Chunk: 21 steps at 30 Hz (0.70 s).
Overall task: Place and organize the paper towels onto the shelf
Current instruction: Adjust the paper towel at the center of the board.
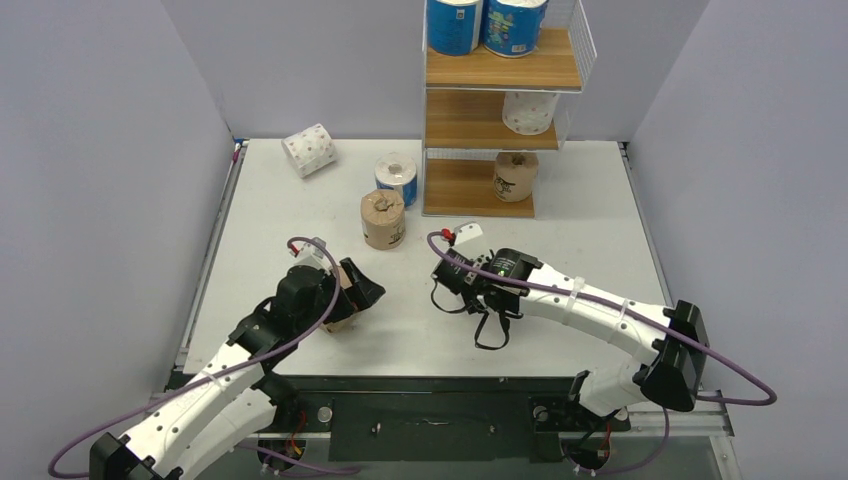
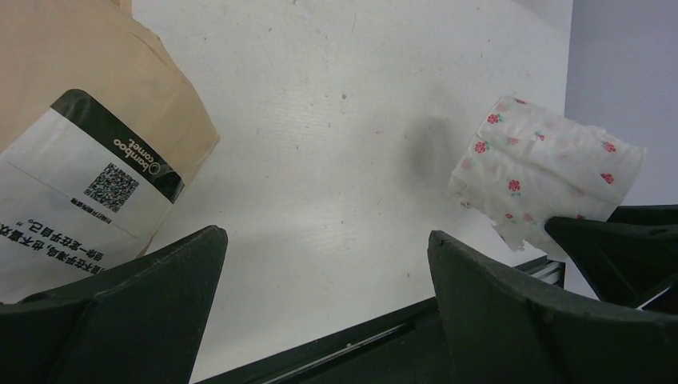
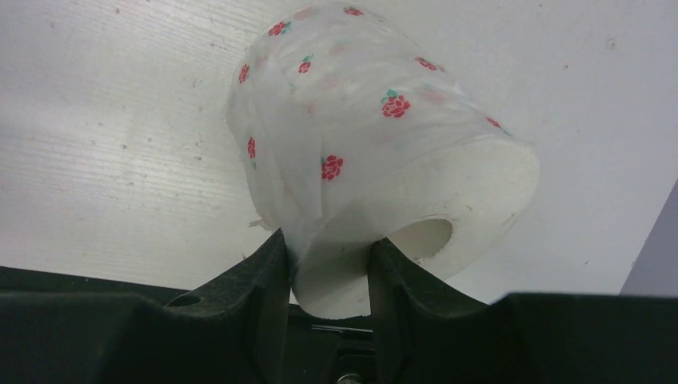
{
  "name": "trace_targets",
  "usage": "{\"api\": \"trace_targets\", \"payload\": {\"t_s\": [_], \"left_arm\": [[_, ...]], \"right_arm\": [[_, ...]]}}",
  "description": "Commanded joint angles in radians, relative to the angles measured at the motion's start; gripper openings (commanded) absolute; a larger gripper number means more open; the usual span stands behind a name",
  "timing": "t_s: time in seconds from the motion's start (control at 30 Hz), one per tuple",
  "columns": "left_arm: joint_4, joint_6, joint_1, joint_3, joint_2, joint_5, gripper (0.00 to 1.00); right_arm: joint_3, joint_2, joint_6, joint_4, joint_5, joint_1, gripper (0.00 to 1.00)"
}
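My right gripper (image 3: pixel 328 248) pinches wall of white rose-dotted paper towel roll (image 3: pixel 376 136) over white counter (image 1: pixel 560 220), before white-wire wooden-board shelf (image 1: pixel 500 70). My left gripper (image 2: pixel 324 240) wide open, brown kraft labelled roll (image 2: pixel 80 120) just beside one finger.

The left arm (image 1: pixel 215 385) rises from its base at the near left, elbow low and wrist turned inward toward the other arm. The left gripper (image 1: pixel 358 292) is spread wide, its two black fingers (image 2: pixel 160 296) far apart with nothing clamped between them. The right arm (image 1: pixel 600 310) stretches leftward from its base, its forearm low and nearly level. The right gripper (image 3: pixel 324 260) is drawn narrow, and its fingers (image 3: pixel 268 272) pinch the end wall of a rose-printed paper towel roll (image 3: pixel 360 120) held out in front of the wrist.
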Motion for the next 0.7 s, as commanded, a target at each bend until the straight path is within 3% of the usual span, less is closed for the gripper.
{"api": "trace_targets", "payload": {"t_s": [0.0, 0.4, 0.57, 0.67], "left_arm": [[0.105, -0.021, -0.028, -0.001, 0.025, -0.002, 0.97], [0.133, -0.033, -0.073, -0.003, 0.05, -0.027, 0.97], [0.134, -0.022, -0.077, 0.004, 0.047, -0.025, 0.97], [0.134, -0.01, -0.082, 0.007, 0.046, -0.027, 0.97]], "right_arm": [[0.015, 0.026, -0.052, -0.001, 0.03, 0.017, 0.3], [-0.031, 0.046, -0.061, 0.054, -0.047, 0.021, 0.4], [-0.006, 0.0, -0.032, 0.038, -0.059, 0.021, 0.65], [0.032, -0.043, -0.016, 0.02, -0.061, 0.017, 0.72]]}}
